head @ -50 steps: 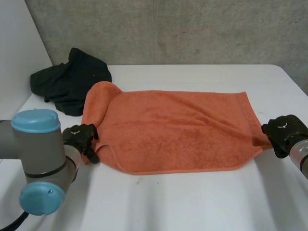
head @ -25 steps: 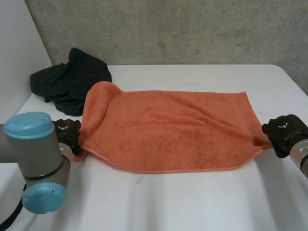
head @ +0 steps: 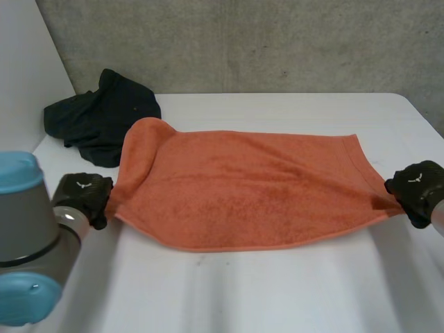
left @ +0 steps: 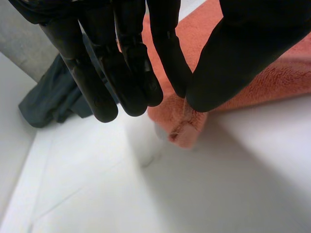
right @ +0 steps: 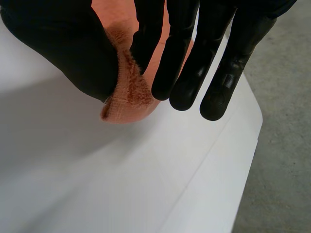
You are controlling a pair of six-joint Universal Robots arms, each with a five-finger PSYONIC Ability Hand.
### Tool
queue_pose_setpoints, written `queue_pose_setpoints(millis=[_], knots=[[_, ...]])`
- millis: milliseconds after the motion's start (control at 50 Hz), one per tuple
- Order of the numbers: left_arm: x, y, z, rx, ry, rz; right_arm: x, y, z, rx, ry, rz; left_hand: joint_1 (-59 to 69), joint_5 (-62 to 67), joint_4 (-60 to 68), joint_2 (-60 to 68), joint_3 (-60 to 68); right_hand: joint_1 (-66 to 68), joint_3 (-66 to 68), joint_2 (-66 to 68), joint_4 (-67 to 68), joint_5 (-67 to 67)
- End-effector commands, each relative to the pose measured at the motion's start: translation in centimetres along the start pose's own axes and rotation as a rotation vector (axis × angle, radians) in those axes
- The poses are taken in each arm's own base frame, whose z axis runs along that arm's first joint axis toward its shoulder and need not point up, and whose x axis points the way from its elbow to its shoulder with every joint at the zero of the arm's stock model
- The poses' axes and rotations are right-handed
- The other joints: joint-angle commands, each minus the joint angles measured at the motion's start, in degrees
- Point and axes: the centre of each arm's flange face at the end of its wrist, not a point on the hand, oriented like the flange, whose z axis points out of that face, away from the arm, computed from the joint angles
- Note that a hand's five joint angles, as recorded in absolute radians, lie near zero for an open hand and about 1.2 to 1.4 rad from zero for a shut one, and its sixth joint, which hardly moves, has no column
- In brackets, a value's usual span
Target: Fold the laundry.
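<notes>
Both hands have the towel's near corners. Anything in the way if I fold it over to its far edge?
Mostly no. The table beyond the towel is bare, but a pile of dark clothes sits against the towel's bunched far left corner, so the left hand may brush it.

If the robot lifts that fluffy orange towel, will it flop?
Probably: the orange terry towel bunches and creases between the left hand and right hand. Likely light too, since pinches at two corners hold it.
</notes>
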Motion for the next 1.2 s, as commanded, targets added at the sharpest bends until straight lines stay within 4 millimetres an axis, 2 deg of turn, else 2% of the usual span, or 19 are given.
queue_pose_setpoints(millis=[20, 100, 180, 300, 360, 380, 480, 540, 560, 620, 700, 860, 920, 1040, 1060, 1080, 1100, 1120, 1200], knots=[[-1.8, -0.5, -5.3, -0.110, 0.077, 0.327, 2.3, -0.5, -4.3, -0.112, -0.077, -0.125, 14.2, 14.3, 11.4, 11.6, 11.9, 23.3, 12.4, 12.6, 11.8, 12.9], [-1.6, 0.7, -8.7, -0.206, 0.169, 0.458, 3.1, 0.5, -6.4, -0.188, -0.140, -0.166, 14.2, 14.3, 11.4, 11.6, 11.9, 23.3, 12.4, 12.6, 11.8, 12.9], [-1.1, 1.0, -11.1, -0.219, 0.229, 0.495, 3.4, 0.8, -7.5, -0.180, -0.196, -0.181, 14.2, 14.3, 11.4, 11.6, 11.9, 23.3, 12.4, 12.6, 11.8, 12.9], [-0.7, 1.1, -11.5, -0.203, 0.261, 0.540, 4.4, 1.9, -7.0, -0.163, -0.221, -0.125, 14.2, 14.3, 11.4, 11.6, 11.9, 23.3, 12.4, 12.6, 11.8, 12.9], [-0.7, 0.4, -10.1, -0.169, 0.238, 0.540, 4.4, 2.1, -6.5, -0.144, -0.223, -0.117, 14.2, 14.3, 11.4, 11.6, 11.9, 23.3, 12.4, 12.6, 11.8, 12.9], [-0.7, 0.2, -9.5, -0.159, 0.230, 0.538, 4.2, 2.5, -5.4, -0.139, -0.230, -0.111, 14.2, 14.3, 11.4, 11.6, 11.9, 23.3, 12.4, 12.6, 11.8, 12.9], [0.2, -0.9, -3.4, -0.059, 0.158, 0.521, 3.8, 3.2, -1.2, -0.123, -0.188, -0.089, 14.2, 14.3, 11.4, 11.6, 11.9, 23.3, 12.4, 12.6, 11.8, 12.9], [0.6, -1.5, -0.5, -0.003, 0.120, 0.511, 3.5, 2.1, 1.1, -0.103, -0.109, -0.084, 14.2, 14.3, 11.4, 11.6, 11.9, 23.3, 12.4, 12.6, 11.8, 12.9], [1.0, -1.9, 1.3, 0.032, 0.095, 0.509, 3.4, 1.9, 1.7, -0.102, -0.086, -0.090, 14.2, 14.3, 11.4, 11.6, 11.9, 23.3, 12.4, 12.6, 11.8, 12.9], [1.6, -2.7, 4.8, 0.101, 0.046, 0.497, 2.9, 1.3, 4.0, -0.111, -0.022, -0.136, 14.2, 14.3, 11.4, 11.6, 11.9, 23.3, 12.4, 12.6, 11.8, 12.9], [2.2, -3.2, 8.6, 0.162, 0.000, 0.487, 2.8, 0.4, 6.9, -0.088, 0.066, -0.176, 14.2, 14.3, 11.4, 11.6, 11.9, 23.3, 12.4, 12.6, 11.8, 12.9], [3.4, -4.1, 14.1, 0.322, -0.103, 0.469, 2.8, -1.6, 12.1, 0.027, 0.178, -0.212, 14.2, 14.3, 11.4, 11.6, 11.9, 23.3, 12.4, 12.6, 11.8, 12.9], [3.7, -4.3, 15.4, 0.362, -0.128, 0.465, 2.7, -2.5, 13.8, 0.060, 0.215, -0.222, 14.2, 14.3, 11.4, 11.6, 11.9, 23.3, 12.4, 12.6, 11.8, 12.9], [4.7, -3.5, 18.1, 0.389, -0.148, 0.503, 2.7, -2.2, 16.8, 0.049, 0.275, -0.224, 14.2, 14.3, 11.4, 11.6, 11.9, 23.3, 12.4, 12.6, 11.8, 12.9], [4.8, -3.4, 18.2, 0.393, -0.144, 0.506, 2.6, -2.1, 17.3, 0.034, 0.291, -0.218, 14.2, 14.3, 11.4, 11.6, 11.9, -8.1, -19.0, -18.8, -19.6, -18.6], [5.1, -3.3, 18.1, 0.401, -0.136, 0.508, 2.7, -2.2, 17.4, 0.026, 0.301, -0.214, 6.7, 6.8, 4.0, 4.1, 4.4, -36.1, -47.0, -46.8, -47.6, -46.5], [5.3, -3.2, 18.2, 0.424, -0.135, 0.510, 2.6, -2.2, 17.5, 0.019, 0.309, -0.209, -47.5, -47.4, -50.2, -50.1, -49.8, -46.7, -57.6, -57.4, -58.2, -57.1], [5.6, -3.3, 18.1, 0.442, -0.132, 0.509, 2.6, -2.4, 17.4, 0.012, 0.317, -0.206, -55.8, -55.7, -58.6, -58.4, -58.1, -46.7, -57.6, -57.4, -58.2, -57.1], [6.4, -4.2, 16.7, 0.546, -0.141, 0.499, 2.9, -3.5, 16.3, 0.020, 0.346, -0.162, -55.8, -55.7, -58.6, -58.4, -58.1, -46.7, -57.6, -57.4, -58.2, -57.1]])
